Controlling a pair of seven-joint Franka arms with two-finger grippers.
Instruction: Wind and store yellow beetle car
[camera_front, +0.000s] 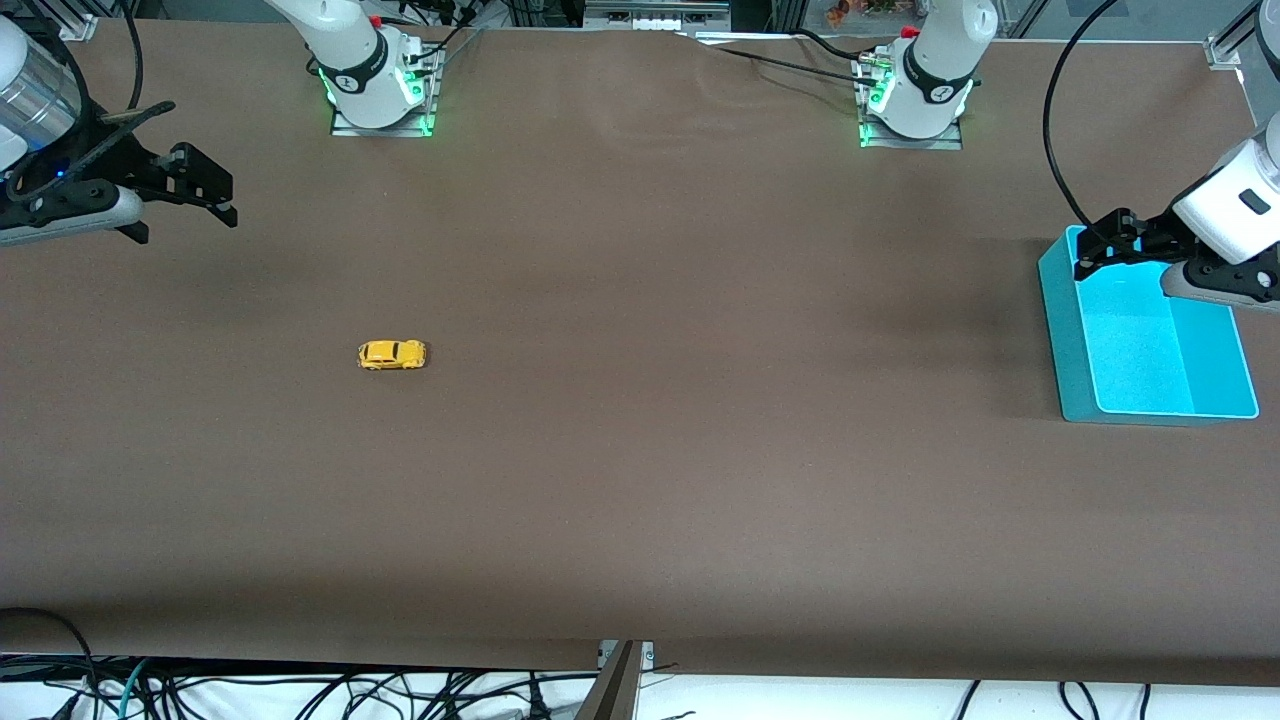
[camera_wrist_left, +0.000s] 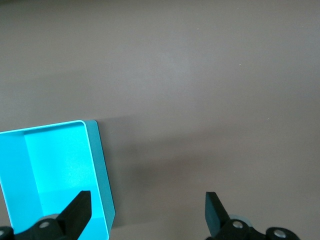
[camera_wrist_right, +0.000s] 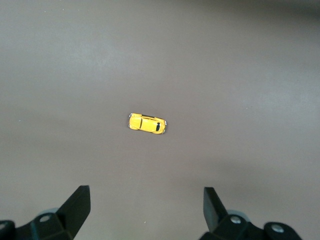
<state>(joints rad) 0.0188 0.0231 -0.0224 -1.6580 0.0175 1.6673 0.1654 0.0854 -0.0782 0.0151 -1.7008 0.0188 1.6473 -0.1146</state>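
Observation:
The yellow beetle car (camera_front: 392, 354) stands alone on the brown table toward the right arm's end; the right wrist view shows it (camera_wrist_right: 147, 123) on its wheels, well clear of the fingers. My right gripper (camera_front: 205, 195) hangs open and empty in the air at that end of the table, apart from the car. My left gripper (camera_front: 1100, 245) is open and empty over the edge of the cyan bin (camera_front: 1065, 340); in the left wrist view one fingertip (camera_wrist_left: 80, 207) lies over the bin (camera_wrist_left: 50, 165), the other over bare table.
The cyan bin at the left arm's end holds nothing that I can see. Both arm bases (camera_front: 378, 90) (camera_front: 915, 100) stand along the table edge farthest from the front camera. Cables hang below the near edge.

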